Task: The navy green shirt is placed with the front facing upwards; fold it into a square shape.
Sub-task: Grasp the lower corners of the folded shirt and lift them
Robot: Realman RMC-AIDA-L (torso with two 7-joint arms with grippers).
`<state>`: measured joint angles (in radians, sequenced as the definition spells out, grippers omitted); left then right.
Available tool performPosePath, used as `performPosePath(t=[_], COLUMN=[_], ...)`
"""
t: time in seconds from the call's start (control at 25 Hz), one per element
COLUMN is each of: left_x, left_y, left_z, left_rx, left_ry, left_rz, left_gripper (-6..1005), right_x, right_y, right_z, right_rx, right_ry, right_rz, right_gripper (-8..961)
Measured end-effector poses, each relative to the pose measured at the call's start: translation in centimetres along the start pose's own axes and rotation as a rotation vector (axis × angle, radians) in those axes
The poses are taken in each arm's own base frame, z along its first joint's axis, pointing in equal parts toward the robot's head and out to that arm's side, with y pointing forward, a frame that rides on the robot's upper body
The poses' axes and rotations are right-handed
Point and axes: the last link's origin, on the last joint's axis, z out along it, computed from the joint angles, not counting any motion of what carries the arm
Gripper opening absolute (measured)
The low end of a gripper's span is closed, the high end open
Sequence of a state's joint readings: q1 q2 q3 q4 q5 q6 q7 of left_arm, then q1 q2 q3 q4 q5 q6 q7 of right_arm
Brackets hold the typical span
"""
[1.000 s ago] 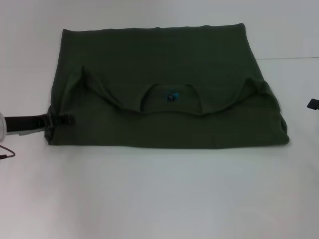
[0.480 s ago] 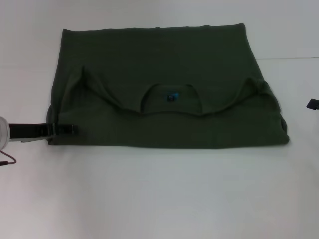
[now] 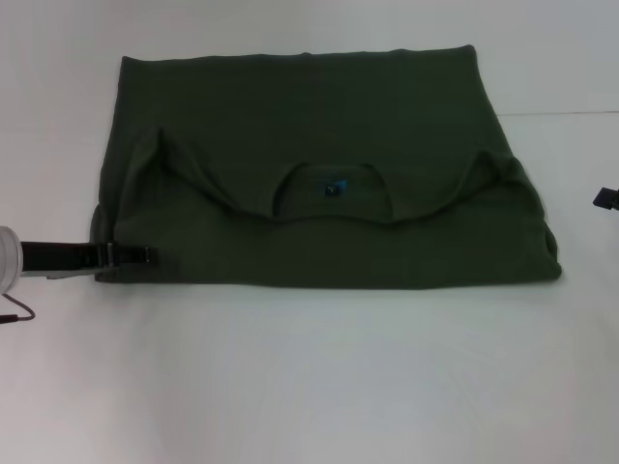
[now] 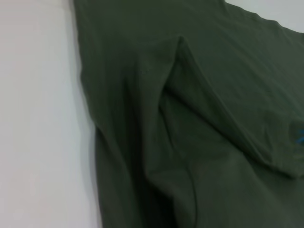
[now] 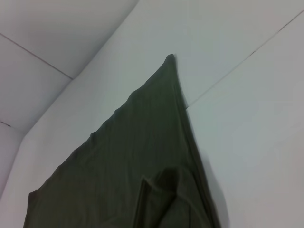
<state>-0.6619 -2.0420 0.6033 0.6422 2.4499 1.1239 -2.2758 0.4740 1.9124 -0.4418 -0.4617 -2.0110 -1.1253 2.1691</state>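
I see the navy green shirt (image 3: 319,164) lying mid-table (image 3: 309,377), folded crosswise, its collar and blue label facing up. My left end effector (image 3: 135,254) sits at its 8 o'clock corner, my right end effector (image 3: 605,199) at 3 o'clock; I cannot tell whether either is open or closed.

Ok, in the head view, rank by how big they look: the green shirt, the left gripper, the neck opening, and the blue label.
1. navy green shirt
2. neck opening and left gripper: too close to rank
3. blue label, smallest
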Motion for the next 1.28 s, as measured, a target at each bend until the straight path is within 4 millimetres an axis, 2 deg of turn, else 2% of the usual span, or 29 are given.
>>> performPosePath(t=[0.6,0.76,1.24,1.28], left_x=[0.2,0.2,0.3,0.3], left_y=[-0.2,-0.4,-0.2,-0.2], left_z=[0.0,0.1,0.3,0.3], left_rx=[0.018,0.036,0.046,0.046], left_ry=[0.008,0.005,0.001,0.0], left_rz=[0.009,0.022,0.043,0.044], left_gripper=[658,410,172,123], right_x=[0.0,0.0,-0.8,-1.1], right_y=[0.0,0.0,0.6,0.9], right_z=[0.1,0.0,0.0,-0.1], right_rx=[0.004,0.004,-0.017,-0.029], right_ry=[-0.002,-0.002,0.002,0.006], right_rz=[0.001,0.004,-0.022,-0.033], right_gripper=[943,943,943,943])
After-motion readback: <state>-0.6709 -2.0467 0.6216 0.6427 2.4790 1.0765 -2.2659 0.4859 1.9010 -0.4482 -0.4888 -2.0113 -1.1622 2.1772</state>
